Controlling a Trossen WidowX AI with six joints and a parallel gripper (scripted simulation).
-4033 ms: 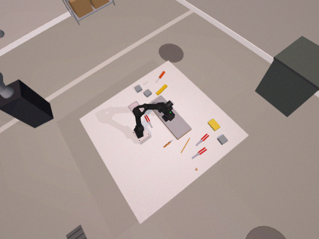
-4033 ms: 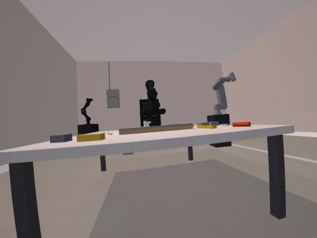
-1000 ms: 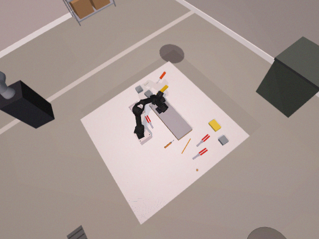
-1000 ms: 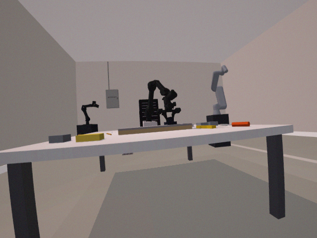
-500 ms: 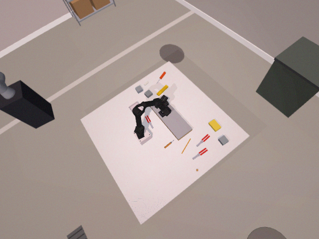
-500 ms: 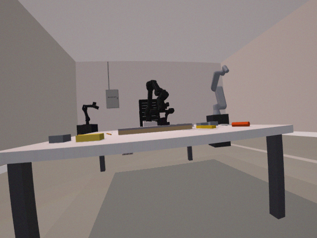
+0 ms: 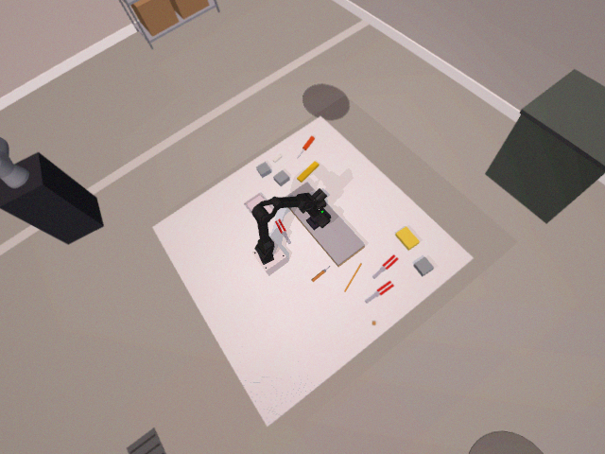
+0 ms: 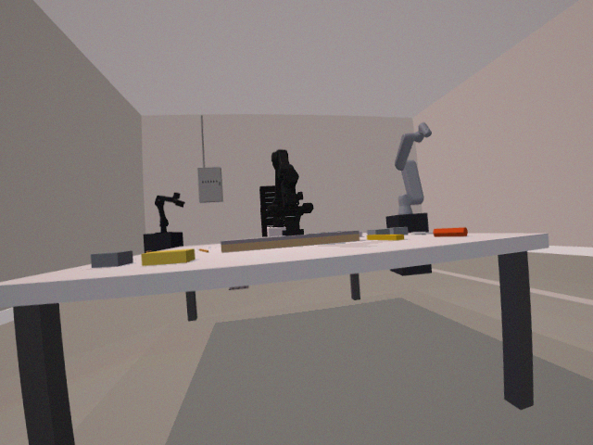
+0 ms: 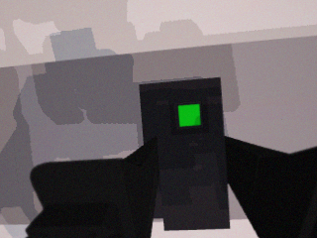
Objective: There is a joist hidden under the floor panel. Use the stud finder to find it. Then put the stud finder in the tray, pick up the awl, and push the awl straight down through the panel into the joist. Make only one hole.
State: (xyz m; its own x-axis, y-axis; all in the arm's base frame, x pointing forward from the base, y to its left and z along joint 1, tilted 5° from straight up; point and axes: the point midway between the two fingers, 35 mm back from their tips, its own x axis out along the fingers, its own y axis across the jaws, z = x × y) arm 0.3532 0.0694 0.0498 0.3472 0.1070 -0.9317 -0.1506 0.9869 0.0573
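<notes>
White tabletop (image 7: 312,341) carries the floor panel (image 7: 341,239) mid-surface; gripper (image 9: 190,164) pinching the stud finder (image 9: 184,149) (its light is green) above it.

A: What stands on the white table (image 8: 268,268)?

B: A long floor panel (image 8: 290,239) lies flat, its tan edge facing us. The black arm (image 8: 285,191) reaches down onto it, gripper (image 8: 292,231) low at the panel's top.

A: And around it?

B: A grey block (image 8: 111,259) and a yellow block (image 8: 167,256) at left; an orange tool (image 8: 449,232) at right. A pale grey robot (image 8: 410,177) stands behind.
</notes>
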